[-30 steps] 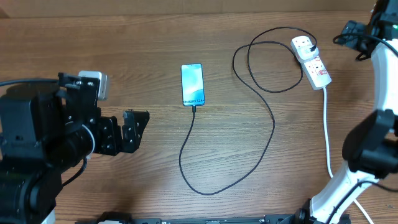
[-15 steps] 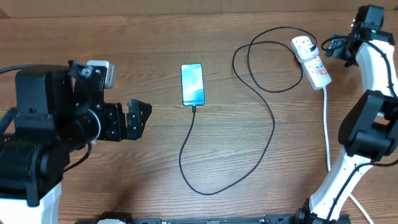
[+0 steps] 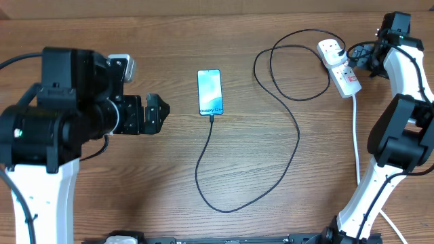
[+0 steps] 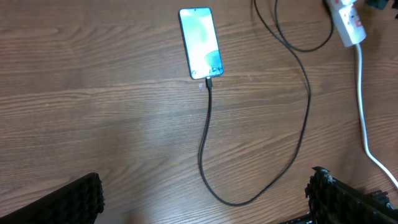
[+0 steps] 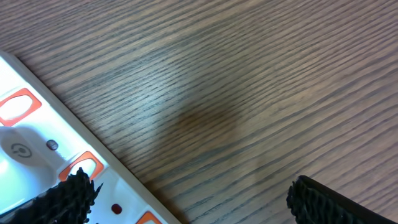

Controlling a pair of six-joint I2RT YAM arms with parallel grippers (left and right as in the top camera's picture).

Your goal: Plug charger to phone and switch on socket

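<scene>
The phone (image 3: 209, 92) lies flat mid-table, light blue screen up, also in the left wrist view (image 4: 200, 42). The black charger cable (image 3: 296, 129) has its tip in the phone's near end, loops over the table and ends in a white plug in the far outlet of the white socket strip (image 3: 344, 76). The cable (image 4: 207, 155) shows in the left wrist view. My left gripper (image 3: 154, 114) is open and empty, left of the phone. My right gripper (image 3: 361, 55) is open and empty, hovering at the strip's right side; the strip's red switches (image 5: 18, 104) show in its wrist view.
The strip's thick white cord (image 3: 357, 142) runs down the right side of the table, also in the left wrist view (image 4: 363, 106). A white block (image 3: 121, 68) is on the left arm. The wooden table (image 3: 271, 190) lies under everything.
My right arm has come down beside the socket strip. My left arm has come down and shifted slightly right. Phone and cable have not moved.
</scene>
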